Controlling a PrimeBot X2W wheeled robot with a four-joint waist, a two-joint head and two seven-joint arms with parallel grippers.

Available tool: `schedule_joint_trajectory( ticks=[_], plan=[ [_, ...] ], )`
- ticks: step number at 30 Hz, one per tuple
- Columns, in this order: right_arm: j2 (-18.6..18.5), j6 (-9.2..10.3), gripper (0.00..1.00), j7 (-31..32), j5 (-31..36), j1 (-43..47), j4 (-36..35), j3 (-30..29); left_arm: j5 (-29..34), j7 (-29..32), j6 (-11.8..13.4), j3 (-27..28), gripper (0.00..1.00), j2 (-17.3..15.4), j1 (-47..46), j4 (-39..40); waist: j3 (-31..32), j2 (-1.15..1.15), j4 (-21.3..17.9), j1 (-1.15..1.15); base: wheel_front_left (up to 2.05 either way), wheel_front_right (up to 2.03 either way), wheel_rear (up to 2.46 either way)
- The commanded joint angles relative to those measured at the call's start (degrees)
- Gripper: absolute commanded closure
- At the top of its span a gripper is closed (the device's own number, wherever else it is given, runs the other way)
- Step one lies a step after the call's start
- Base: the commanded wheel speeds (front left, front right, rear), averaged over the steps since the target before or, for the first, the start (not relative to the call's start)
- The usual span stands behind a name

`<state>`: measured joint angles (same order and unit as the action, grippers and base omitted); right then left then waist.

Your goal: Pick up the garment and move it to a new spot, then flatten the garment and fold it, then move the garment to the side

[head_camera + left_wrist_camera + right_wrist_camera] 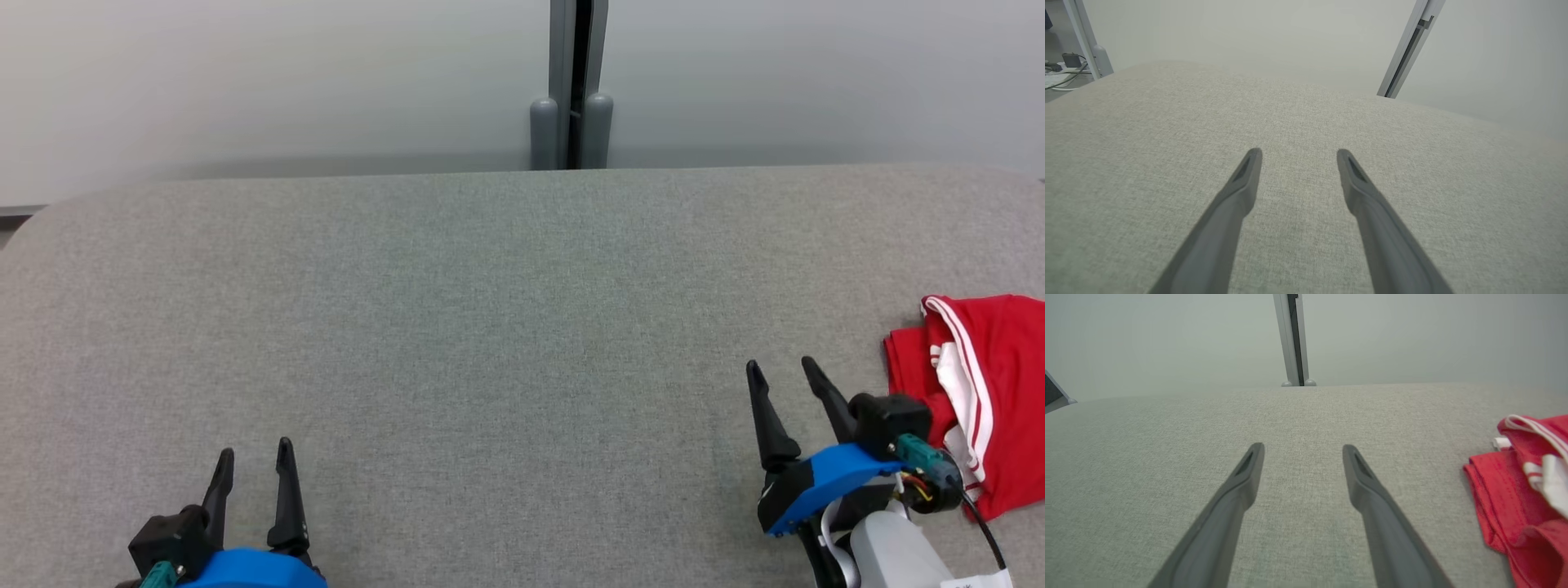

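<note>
Both grippers, left gripper (255,453) and right gripper (782,369), hover with jaws spread over the grey desk (490,327). The red garment (992,384) looks already moved aside; retreat seems next.

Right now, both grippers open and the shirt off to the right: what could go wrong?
1. The red garment runs past the head view's right edge, so its full extent can't be judged.
2. It lies folded; the right gripper may pinch several layers.
3. The left gripper sits far across the table.

One red garment (992,392), two pincers (left (255,449), right (780,365)), one grey table (490,327).
</note>
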<state>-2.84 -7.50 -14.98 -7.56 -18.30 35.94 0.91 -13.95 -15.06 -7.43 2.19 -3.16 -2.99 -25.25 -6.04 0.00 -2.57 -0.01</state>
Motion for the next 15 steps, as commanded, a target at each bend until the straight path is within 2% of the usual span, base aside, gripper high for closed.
schedule_joint_trajectory(
  ticks=[1, 15],
  plan=[
    [-0.17, 0.02, 0.0, -0.25, -0.34, 1.3, -0.43, 0.29, 0.25, -0.13, -0.12, 0.32, 0.0, 0.16, 0.43, -0.21, 0.53, 0.0, -0.08, 0.01, 0.0, 0.0, 0.0],
    [-0.18, 0.01, 0.0, -0.26, -1.52, 6.29, -0.45, 2.46, -2.67, -0.12, -0.12, -0.63, 0.0, 0.24, 3.78, -0.66, 4.56, 0.0, -0.71, 0.01, 0.0, 0.0, 0.0]
  ],
)
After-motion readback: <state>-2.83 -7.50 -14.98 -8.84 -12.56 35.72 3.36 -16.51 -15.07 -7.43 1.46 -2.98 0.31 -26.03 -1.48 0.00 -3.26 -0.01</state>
